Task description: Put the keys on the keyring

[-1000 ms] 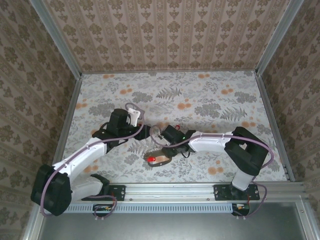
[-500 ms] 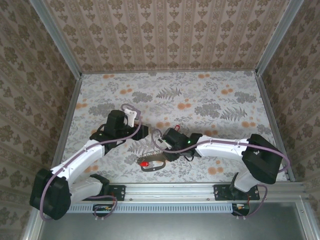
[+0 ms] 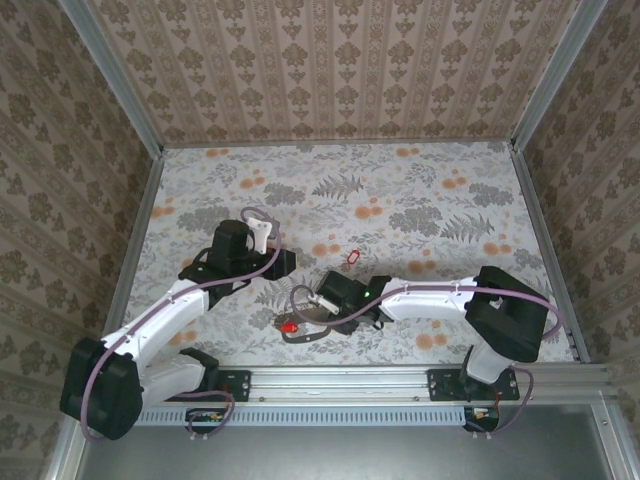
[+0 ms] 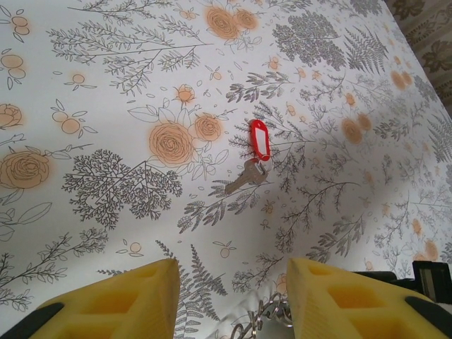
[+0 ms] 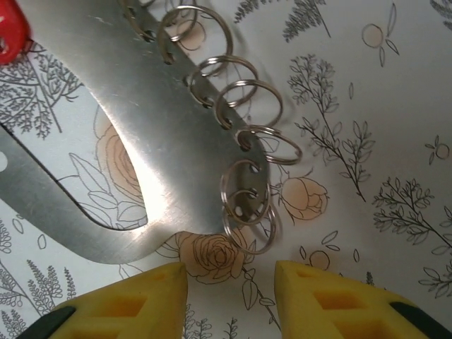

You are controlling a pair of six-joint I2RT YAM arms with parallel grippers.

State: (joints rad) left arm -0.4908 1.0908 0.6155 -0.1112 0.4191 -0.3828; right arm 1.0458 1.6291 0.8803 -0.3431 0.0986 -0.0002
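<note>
At the keyring (image 5: 162, 141), right pincer (image 5: 229, 270) low, parted

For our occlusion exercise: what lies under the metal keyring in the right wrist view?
Under the keyring, the flower-printed table shows through the loop's opening; the print beneath the metal itself is covered.

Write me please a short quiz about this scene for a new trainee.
1. True or false: the loose key lies on the table, apart from the keyring.
2. What is between the fingers of the left gripper? A) a key B) nothing C) a small ring
3. Fill in: the gripper poised by the keyring's small rings is the ____ one.
Key: 1 true; 2 B; 3 the right gripper.
</note>
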